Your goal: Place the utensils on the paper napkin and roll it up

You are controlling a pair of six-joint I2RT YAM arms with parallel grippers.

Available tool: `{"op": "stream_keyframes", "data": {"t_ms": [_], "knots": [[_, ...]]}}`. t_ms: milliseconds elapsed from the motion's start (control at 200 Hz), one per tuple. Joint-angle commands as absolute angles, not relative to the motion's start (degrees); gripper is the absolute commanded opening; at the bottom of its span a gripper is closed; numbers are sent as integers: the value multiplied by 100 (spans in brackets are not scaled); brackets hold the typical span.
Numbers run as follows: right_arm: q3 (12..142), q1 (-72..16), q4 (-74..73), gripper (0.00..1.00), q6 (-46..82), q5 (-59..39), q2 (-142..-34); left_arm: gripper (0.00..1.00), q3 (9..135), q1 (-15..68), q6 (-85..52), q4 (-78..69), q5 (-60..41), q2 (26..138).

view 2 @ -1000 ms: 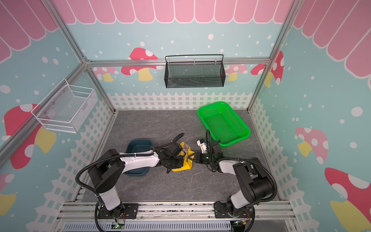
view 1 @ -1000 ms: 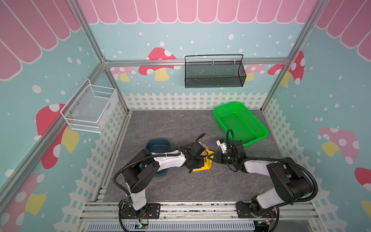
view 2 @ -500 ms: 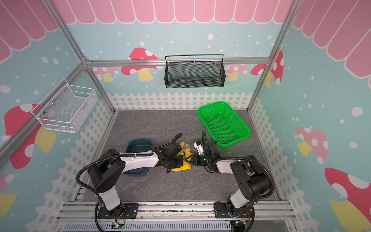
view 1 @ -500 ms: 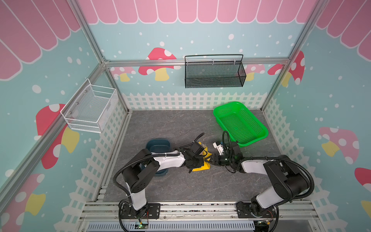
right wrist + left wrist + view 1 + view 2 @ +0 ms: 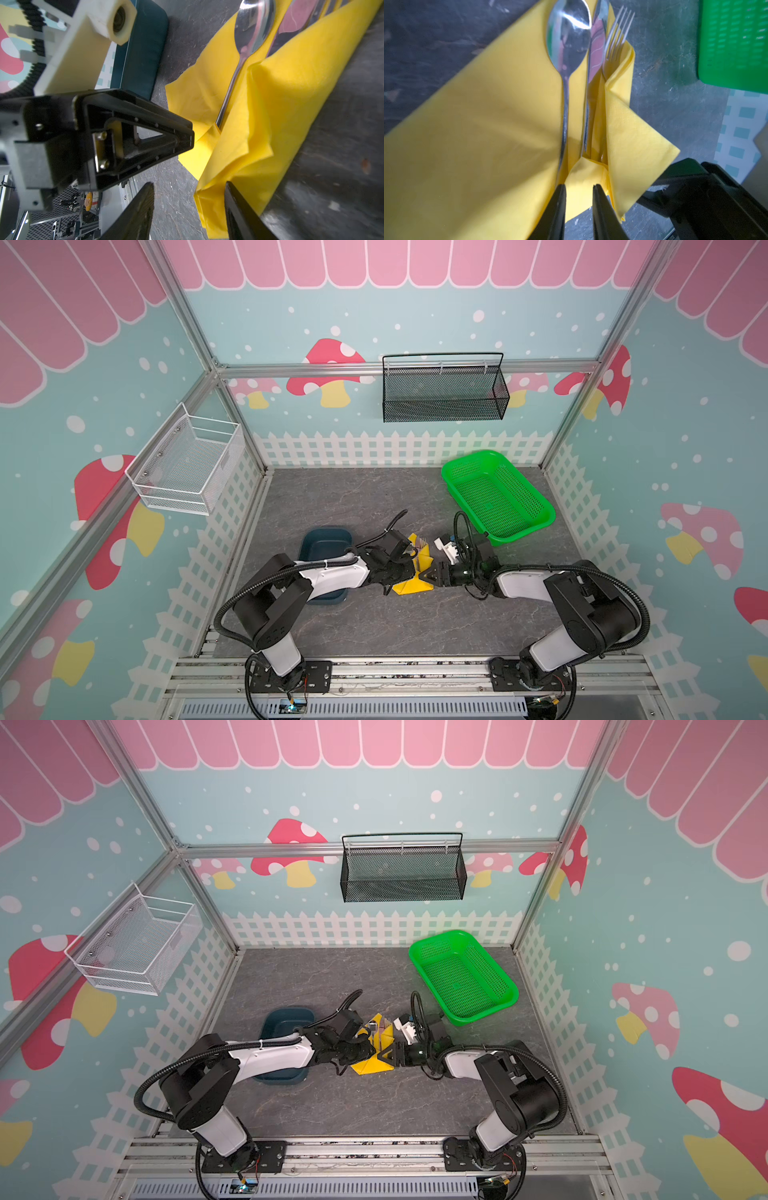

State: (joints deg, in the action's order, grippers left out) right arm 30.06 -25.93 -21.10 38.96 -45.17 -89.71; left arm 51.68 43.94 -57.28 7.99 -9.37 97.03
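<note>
Left hand (image 5: pixel 579 186) straddles paper napkin (image 5: pixel 477 124) corner.

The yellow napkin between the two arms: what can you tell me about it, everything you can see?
The napkin is thin, bright yellow, soft-looking paper lying creased on the grey table between the two arms. The spoon, knife and fork lie side by side on it. One side flap is folded up over the fork's handle. A small fold at the handle end sits between the left fingers; the right fingers, spread wide, are at a nearby corner.
</note>
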Motion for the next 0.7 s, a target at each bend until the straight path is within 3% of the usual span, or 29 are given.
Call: {"op": "stream_keyframes", "data": {"t_ms": [0, 135, 410, 490, 695], "knots": [[3157, -2637, -1826, 58, 3436, -4565, -9014, 33, 4863, 4203, -6270, -53, -1295, 9595], [3260, -2667, -1724, 58, 3205, -4717, -9148, 37, 4683, 4062, -6527, -641, -1536, 9659], [3438, -2779, -1620, 54, 2883, -4622, -9248, 40, 5007, 4050, -6222, -3, -1317, 9613], [3423, -2784, -1626, 48, 2840, -4678, -9357, 42, 5008, 4019, -6238, -24, -1327, 9623], [3392, -2860, -1647, 52, 2635, -4796, -9391, 50, 5212, 3990, -6120, 66, -1400, 9728]]}}
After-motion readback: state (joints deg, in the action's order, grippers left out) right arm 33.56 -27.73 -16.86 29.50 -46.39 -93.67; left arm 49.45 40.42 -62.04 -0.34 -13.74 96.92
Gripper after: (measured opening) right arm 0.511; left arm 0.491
